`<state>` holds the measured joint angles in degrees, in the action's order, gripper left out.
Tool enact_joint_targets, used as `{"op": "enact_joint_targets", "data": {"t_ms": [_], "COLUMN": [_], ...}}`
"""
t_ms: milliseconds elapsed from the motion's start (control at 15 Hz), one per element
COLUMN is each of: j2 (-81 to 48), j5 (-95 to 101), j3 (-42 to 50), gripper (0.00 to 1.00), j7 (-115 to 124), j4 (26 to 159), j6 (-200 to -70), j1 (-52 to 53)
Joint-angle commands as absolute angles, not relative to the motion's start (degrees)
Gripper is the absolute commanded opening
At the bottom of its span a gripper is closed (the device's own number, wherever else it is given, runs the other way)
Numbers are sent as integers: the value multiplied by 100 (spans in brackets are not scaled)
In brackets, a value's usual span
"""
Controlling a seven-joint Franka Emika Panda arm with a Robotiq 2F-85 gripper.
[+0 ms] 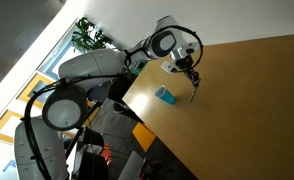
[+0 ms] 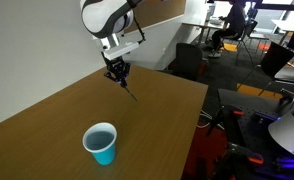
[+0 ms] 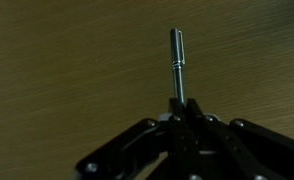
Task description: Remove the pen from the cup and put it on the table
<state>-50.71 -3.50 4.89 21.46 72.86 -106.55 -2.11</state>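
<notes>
The pen (image 3: pixel 176 60) is out of the cup (image 2: pixel 101 143), which stands empty. The gripper (image 3: pixel 183 108) has its jaws clenched on one end of the pen and holds it tilted over the table (image 2: pixel 47 110), on the cup's far side. I cannot tell whether the tip touches the wood. What is left, by my judgement, is to lower and release the pen.

Cup (image 2: pixel 100 143) stands, seemingly upright, on table (image 2: pixel 42 115).
</notes>
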Motion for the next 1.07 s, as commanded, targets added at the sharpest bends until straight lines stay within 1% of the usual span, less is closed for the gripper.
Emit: {"op": "enact_joint_targets", "data": {"t_ms": [0, 467, 533, 600, 667, 1000], "j2": [-5400, -5854, -5896, -5938, -5951, -6008], "j5": [-491, -546, -556, -571, -590, -669], "j3": [420, 400, 401, 398, 392, 387], "gripper": [3, 3, 19, 38, 44, 83], "j7": [1961, 1962, 1973, 1979, 1980, 1976], "j4": [6927, 6587, 6542, 6488, 6455, 6296], "j6": [-10414, -10315, -10293, -10277, -10243, -10120], "j1": [-301, -343, -346, -354, -365, -395]}}
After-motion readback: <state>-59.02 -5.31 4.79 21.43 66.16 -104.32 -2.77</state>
